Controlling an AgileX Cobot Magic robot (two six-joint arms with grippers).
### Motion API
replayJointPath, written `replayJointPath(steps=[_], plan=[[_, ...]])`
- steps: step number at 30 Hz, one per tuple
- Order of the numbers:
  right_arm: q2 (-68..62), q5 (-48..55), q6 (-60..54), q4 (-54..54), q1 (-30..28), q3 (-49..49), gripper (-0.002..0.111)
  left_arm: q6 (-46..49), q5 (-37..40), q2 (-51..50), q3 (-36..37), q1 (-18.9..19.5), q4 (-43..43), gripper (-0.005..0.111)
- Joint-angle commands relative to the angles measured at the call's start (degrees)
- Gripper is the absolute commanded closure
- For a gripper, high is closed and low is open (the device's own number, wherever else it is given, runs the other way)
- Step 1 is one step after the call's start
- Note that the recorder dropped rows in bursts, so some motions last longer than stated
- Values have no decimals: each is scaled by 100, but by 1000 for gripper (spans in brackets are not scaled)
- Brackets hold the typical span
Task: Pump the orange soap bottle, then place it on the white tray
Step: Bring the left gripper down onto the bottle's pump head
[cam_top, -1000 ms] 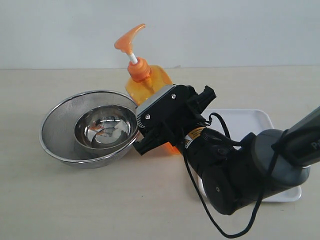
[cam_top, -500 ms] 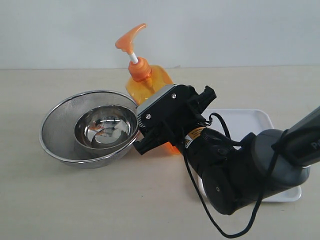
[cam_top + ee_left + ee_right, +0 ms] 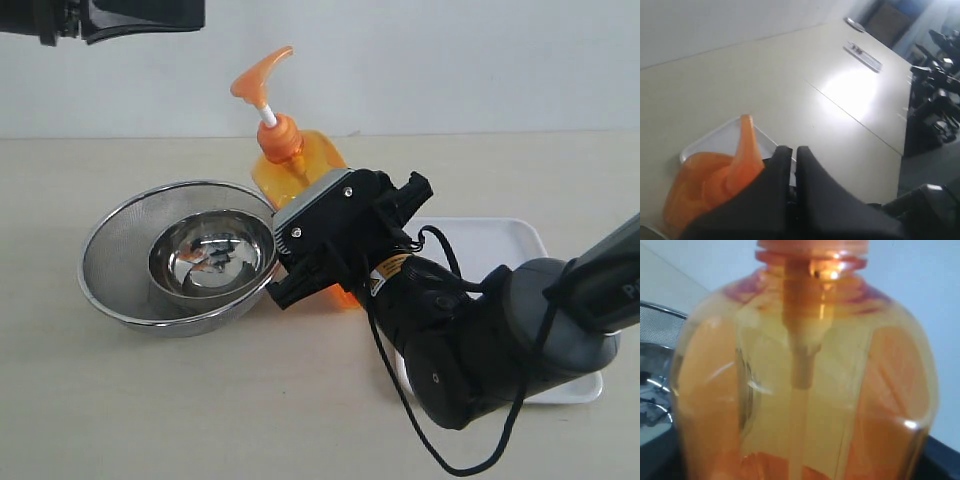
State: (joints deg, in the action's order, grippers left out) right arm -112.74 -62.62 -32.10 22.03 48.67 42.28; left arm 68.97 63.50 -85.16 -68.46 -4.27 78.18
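Note:
The orange soap bottle [image 3: 300,165] leans to the left, its pump head [image 3: 260,75] raised on a white stem. My right gripper [image 3: 345,250] is shut on the bottle's lower body, one finger on each side. In the right wrist view the bottle [image 3: 800,370] fills the picture. My left gripper [image 3: 140,15] hangs at the top left of the exterior view, high and left of the pump. Its fingers are shut [image 3: 794,150] beside the pump head [image 3: 745,145], not touching it. The white tray [image 3: 500,240] lies right of the bottle, partly under my right arm.
A steel mesh strainer [image 3: 110,250] with a shiny steel bowl [image 3: 210,255] inside it sits just left of the bottle, nearly touching it. The strainer's rim [image 3: 660,322] shows beside the bottle. A wall rises behind the table. A long flat object [image 3: 862,55] lies far off.
My left gripper has come into the exterior view at the top left. The bottle and my right arm have not moved.

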Motion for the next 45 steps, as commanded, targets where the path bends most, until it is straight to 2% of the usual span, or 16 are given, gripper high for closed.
replayJointPath(steps=[1, 4, 8, 17, 29, 39, 45], plan=[[93, -49, -53, 5, -17, 45, 107, -81, 337, -364, -773, -444, -747, 102], [93, -49, -53, 5, -17, 45, 107, -592, 201, -571, -1264, -695, -1332, 102], [93, -24, -53, 5, -17, 45, 107, -831, 146, -827, -1681, -869, -1564, 102], [93, 0, -53, -9, -17, 45, 107, -899, -207, -1270, -1923, -1247, -1726, 102], [93, 19, -53, -9, -17, 45, 107, -928, -901, -1418, -1923, -1236, -2135, 102], [93, 32, -53, -9, -17, 45, 107, -1359, -1087, -1418, -1923, -1227, -3001, 102], [93, 18, -78, 3, -17, 45, 107, -1982, -1097, -1329, -1923, -1224, -3791, 102]])
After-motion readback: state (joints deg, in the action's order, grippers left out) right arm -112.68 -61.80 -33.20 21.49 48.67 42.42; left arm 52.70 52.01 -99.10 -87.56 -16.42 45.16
